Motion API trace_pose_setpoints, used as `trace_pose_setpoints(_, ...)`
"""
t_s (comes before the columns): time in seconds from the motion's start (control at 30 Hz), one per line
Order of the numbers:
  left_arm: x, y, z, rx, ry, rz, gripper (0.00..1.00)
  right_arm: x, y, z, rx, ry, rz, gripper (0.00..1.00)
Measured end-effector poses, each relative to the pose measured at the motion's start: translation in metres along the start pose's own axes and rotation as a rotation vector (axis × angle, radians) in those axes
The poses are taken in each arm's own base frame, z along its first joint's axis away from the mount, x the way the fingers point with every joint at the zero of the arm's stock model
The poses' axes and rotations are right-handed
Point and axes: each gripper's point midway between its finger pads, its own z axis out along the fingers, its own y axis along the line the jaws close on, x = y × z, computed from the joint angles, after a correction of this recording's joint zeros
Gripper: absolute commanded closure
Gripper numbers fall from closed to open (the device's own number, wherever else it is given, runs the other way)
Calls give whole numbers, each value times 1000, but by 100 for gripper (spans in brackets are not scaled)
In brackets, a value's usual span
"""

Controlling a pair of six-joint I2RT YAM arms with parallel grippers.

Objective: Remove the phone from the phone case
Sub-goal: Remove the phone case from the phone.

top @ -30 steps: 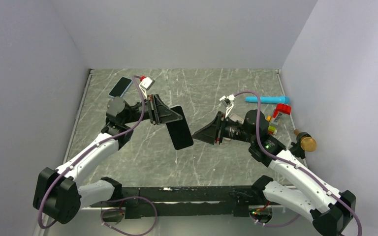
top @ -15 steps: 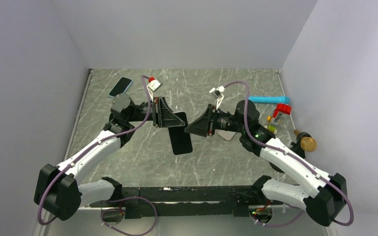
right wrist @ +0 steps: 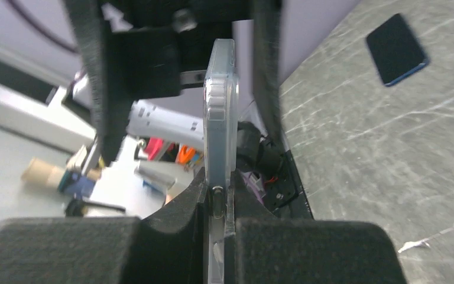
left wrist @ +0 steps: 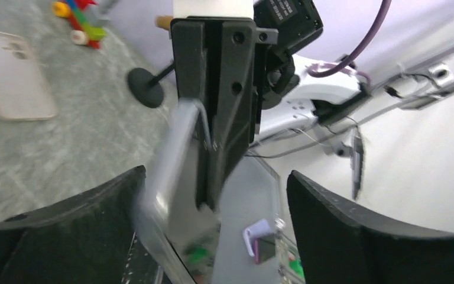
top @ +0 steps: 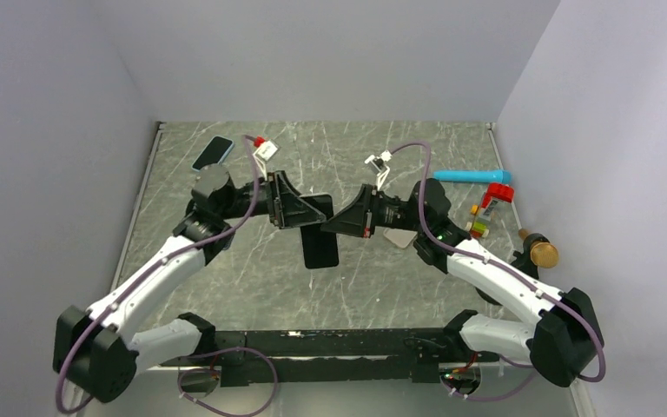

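A grey-green marbled surface (top: 252, 278) with pale veins lies beneath the jaws, edged by a thin pale rim (top: 137, 217). Plain lavender-grey walls enclose it: a back wall (top: 330, 61) beyond the jaws, a left wall (top: 43, 174) and a right wall (top: 608, 174) flanking them. The light is soft and even, and shadows are faint.

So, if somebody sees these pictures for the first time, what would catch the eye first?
The two grippers face each other above the middle of the table. The right gripper is shut on the edge of a clear case around a dark phone, and the left gripper stands open on either side of it. Next, a second dark phone lies at the far left corner, and a beige case lies flat by the right arm.
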Motion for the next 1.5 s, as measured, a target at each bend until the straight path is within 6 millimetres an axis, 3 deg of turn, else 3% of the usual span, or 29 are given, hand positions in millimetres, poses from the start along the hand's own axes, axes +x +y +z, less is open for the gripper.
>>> trace_pose_setpoints(0.13, -9, -4, -18, -147, -123, 56, 11, -17, -22, -13, 81, -96, 71, 100)
trace_pose_setpoints(0.27, -8, -11, -36, -226, -201, 73, 42, -38, -29, -29, 115, -214, 110, 100)
trace_pose_setpoints(0.43, 21, 3, -34, -169, -210, -42, 58, -49, -39, -37, 145, -292, 149, 100)
trace_pose_setpoints(0.53, 46, 27, -28, -188, -164, -167, 61, -51, -39, -37, 144, -304, 160, 100)
trace_pose_setpoints(0.6, 53, 33, -27, -197, -150, -207, 61, -52, -39, -37, 143, -312, 165, 100)
trace_pose_setpoints(0.97, 39, 12, -22, -113, -193, -190, 61, -56, -41, -38, 149, -340, 180, 100)
trace_pose_setpoints(1.5, 33, 14, -14, -82, -200, -196, 60, -57, -38, -39, 110, -362, 211, 100)
